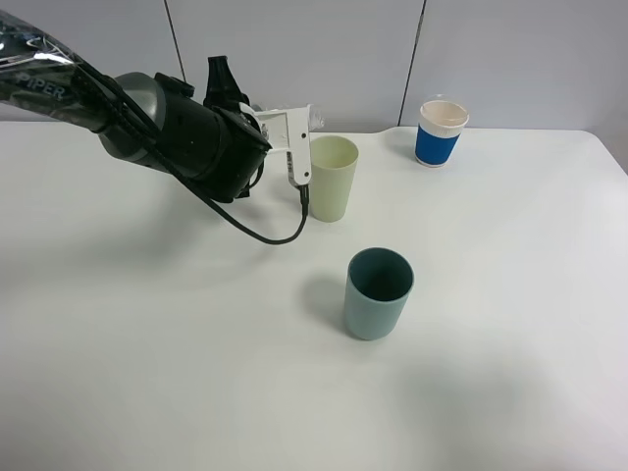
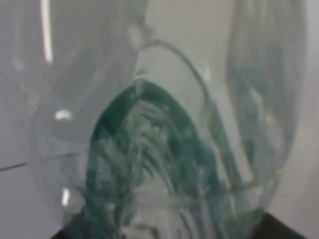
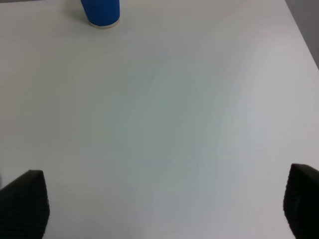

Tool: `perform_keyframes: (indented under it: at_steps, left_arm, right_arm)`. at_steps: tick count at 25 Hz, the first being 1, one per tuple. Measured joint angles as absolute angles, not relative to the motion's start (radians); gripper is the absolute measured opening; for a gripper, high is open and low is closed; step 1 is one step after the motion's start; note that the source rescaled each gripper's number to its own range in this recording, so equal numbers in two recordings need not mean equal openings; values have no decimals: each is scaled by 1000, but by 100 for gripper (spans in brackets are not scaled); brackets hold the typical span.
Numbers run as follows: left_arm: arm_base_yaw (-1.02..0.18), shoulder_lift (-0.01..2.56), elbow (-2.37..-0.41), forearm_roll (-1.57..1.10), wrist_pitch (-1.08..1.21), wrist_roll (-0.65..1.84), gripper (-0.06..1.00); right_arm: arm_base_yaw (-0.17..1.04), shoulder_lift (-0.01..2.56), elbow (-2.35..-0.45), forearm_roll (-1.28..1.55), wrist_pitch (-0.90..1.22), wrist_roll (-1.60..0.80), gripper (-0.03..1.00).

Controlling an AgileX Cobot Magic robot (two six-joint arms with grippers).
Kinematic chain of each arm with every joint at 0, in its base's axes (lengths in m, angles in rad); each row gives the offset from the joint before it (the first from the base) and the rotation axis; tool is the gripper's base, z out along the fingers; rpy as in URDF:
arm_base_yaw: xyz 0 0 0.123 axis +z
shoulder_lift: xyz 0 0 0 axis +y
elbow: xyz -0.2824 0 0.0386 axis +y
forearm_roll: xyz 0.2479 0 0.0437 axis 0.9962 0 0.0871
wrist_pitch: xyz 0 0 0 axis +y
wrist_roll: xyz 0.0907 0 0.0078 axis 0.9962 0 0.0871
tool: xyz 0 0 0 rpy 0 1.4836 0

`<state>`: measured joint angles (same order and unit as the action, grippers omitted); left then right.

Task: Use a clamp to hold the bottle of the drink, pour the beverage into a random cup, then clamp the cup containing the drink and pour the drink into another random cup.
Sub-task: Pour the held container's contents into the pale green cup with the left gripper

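My left gripper hangs beside the rim of the tall pale yellow-green tumbler and is shut on the bottle. The bottle lies tipped on its side, its clear end over the tumbler's mouth. In the left wrist view the bottle fills the picture, clear plastic with a green label. I cannot make out the beverage in any view. The teal cup stands upright nearer the front, apart from the tumbler. My right gripper is open over bare table, with nothing between its fingers.
A white cup with a blue band stands at the back right, also seen from the right wrist as the blue-banded cup. The white table stretches wide to the left and front. A black cable droops from the left arm.
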<state>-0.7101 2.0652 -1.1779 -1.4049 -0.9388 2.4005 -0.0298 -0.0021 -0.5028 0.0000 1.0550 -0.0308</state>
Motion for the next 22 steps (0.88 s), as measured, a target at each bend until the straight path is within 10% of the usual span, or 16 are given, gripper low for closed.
perform_keyframes:
  at_steps: [22]
  left_arm:
    - [-710, 2065, -1178, -1243, -953, 2512, 0]
  right_arm:
    - [-30, -2, -503, 0, 1055, -31, 83]
